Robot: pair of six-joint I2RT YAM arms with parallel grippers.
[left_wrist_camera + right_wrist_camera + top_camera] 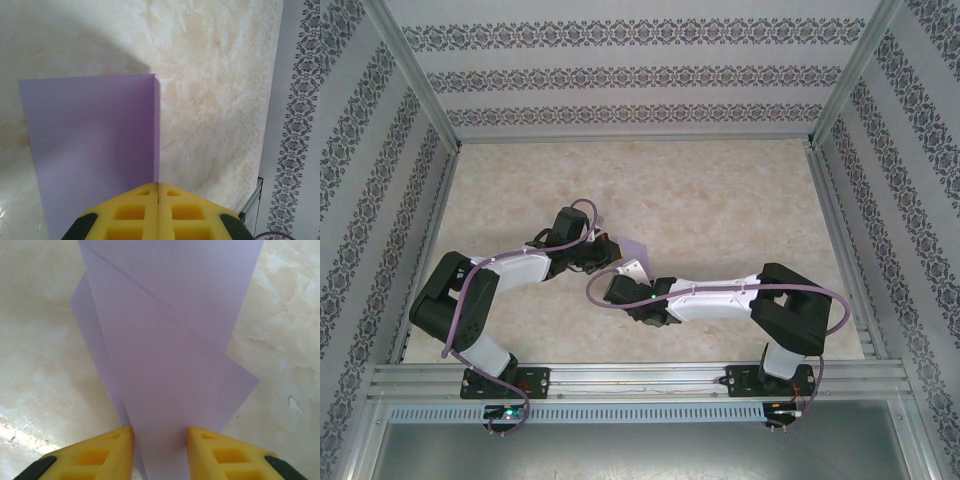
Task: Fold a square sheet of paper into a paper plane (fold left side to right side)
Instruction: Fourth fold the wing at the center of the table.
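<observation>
The lavender square sheet of paper (pixel 95 140) lies partly folded on the marble table (pixel 720 200), and its straight raised edge runs into my left gripper (pixel 158 184). That gripper's yellow fingers (pixel 135 210) are pressed together, shut on this edge. In the right wrist view the paper (pixel 170 340) shows overlapping layers with a diagonal crease. It passes between the fingers of my right gripper (pixel 160 432), which stand apart on either side of it. From above, a small piece of the paper (pixel 638 250) peeks out between the two wrists at the table's middle.
Patterned walls (pixel 620 80) enclose the table on three sides. A metal rail (pixel 640 378) runs along the near edge by the arm bases. Bare marble surface extends behind and to the right of the grippers.
</observation>
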